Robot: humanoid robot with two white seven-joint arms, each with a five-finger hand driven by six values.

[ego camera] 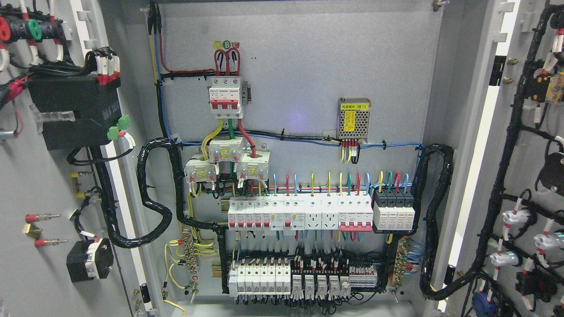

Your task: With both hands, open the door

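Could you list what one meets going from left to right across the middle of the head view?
Left door with black module → black cable loop → red-handled main breaker → mesh-covered power supply → black cable bundle → right door with wiring.

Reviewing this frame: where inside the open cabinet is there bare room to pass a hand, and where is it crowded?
Bare back panel lies right of the top breaker, above the small power supply; another patch runs between the blue wire run and the breaker row. Crowded: the terminal rows and both doors' wiring. No hands visible.
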